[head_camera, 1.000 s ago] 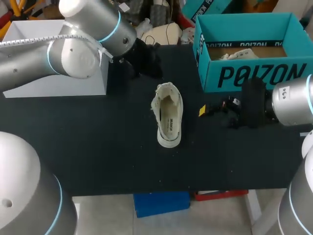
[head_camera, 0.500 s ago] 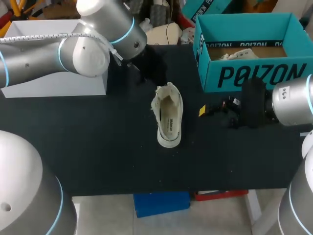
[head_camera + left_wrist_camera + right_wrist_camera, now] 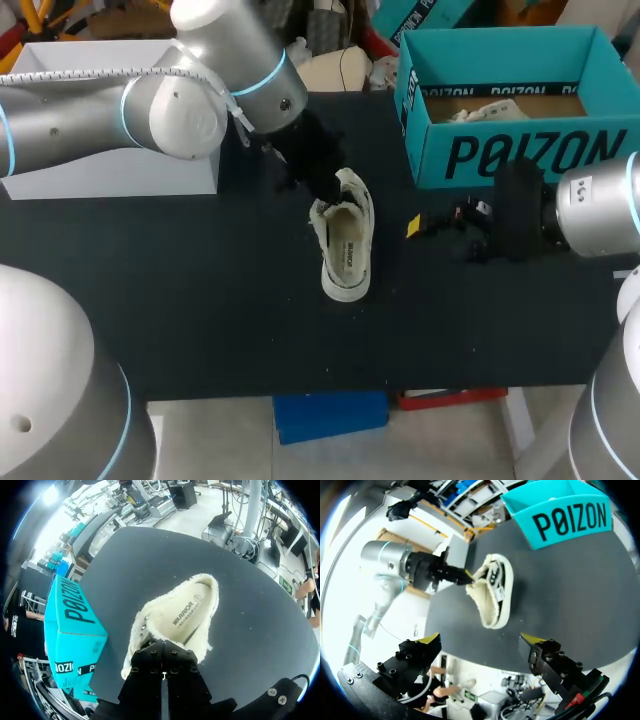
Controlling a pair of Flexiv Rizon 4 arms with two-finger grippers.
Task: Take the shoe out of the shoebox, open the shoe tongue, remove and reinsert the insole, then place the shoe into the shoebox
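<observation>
The left claw [image 3: 325, 186] [image 3: 162, 652] [image 3: 465, 575] is down at the far end of the cream-white low-top canvas shoe [image 3: 345, 245] [image 3: 180, 620] [image 3: 492, 592], right against the splayed upper. From where I stand I cannot tell whether it is closed on the fabric or merely pressed to it, since its dark body covers the contact. The shoe sits on its sole near the middle of the black tabletop [image 3: 200, 300], opening upward. Its pale insole [image 3: 347, 255] [image 3: 187, 615] lies in plain sight inside, and the rounded end points toward the near edge.

Off to the shoe's right, clear of it, the right claw [image 3: 425, 228] [image 3: 481, 639] hangs low over the table. It is spread wide and has nothing in it. Just behind it stands the teal cardboard shoebox [image 3: 500, 150] [image 3: 70, 625] [image 3: 560, 515], lid off, with another pale shoe [image 3: 490, 110] inside. A white box [image 3: 110, 170] stands at the far left of the table.
</observation>
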